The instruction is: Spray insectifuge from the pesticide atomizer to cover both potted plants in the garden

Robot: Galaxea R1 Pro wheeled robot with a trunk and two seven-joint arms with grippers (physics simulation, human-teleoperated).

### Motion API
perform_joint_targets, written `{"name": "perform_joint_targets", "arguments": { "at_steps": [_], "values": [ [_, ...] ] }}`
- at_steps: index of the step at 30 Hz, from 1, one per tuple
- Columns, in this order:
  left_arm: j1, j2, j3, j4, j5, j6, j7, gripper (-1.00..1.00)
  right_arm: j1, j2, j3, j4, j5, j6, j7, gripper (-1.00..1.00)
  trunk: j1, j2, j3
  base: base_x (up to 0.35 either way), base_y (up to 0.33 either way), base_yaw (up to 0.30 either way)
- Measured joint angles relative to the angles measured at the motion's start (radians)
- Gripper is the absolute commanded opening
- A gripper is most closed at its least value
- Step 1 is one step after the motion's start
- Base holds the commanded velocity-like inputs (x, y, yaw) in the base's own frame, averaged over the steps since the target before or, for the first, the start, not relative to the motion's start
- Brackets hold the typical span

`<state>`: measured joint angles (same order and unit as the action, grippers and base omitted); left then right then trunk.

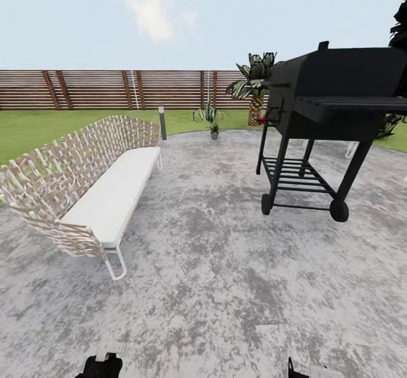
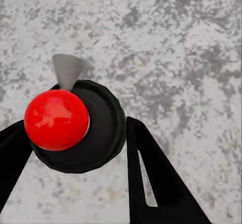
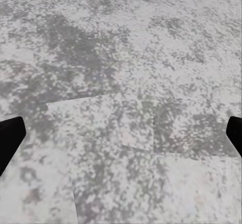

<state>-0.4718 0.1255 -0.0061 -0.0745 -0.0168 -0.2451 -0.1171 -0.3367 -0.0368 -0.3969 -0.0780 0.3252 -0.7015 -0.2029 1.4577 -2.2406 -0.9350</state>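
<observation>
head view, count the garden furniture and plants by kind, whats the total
bench: 1
black grill: 1
bollard lamp: 1
small potted plant: 1
big broad-leaved shrub: 1
total: 5

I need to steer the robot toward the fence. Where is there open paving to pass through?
The widest bare stretch of the paving runs between the bench and the grill, leading toward a small potted plant at the lawn edge. It is tight beside the grill's wheels and the bench legs.
</observation>
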Motion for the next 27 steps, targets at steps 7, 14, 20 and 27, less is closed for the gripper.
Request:
{"name": "perform_joint_targets", "arguments": {
  "at_steps": [7,14,20,27],
  "values": [
    [0.0,0.0,0.0,0.0,0.0,0.0,0.0,-1.0,0.0,0.0,0.0,0.0,0.0,0.0,0.0,1.0,0.0,0.0,0.0,0.339,0.0,0.0],
    [0.0,0.0,0.0,0.0,0.0,0.0,0.0,-1.0,0.0,0.0,0.0,0.0,0.0,0.0,0.0,1.0,0.0,0.0,0.0,0.339,0.0,0.0],
    [0.0,0.0,0.0,0.0,0.0,0.0,0.0,-1.0,0.0,0.0,0.0,0.0,0.0,0.0,0.0,1.0,0.0,0.0,0.0,0.339,0.0,0.0],
    [0.0,0.0,0.0,0.0,0.0,0.0,0.0,-1.0,0.0,0.0,0.0,0.0,0.0,0.0,0.0,1.0,0.0,0.0,0.0,0.339,0.0,0.0]
  ]
}}
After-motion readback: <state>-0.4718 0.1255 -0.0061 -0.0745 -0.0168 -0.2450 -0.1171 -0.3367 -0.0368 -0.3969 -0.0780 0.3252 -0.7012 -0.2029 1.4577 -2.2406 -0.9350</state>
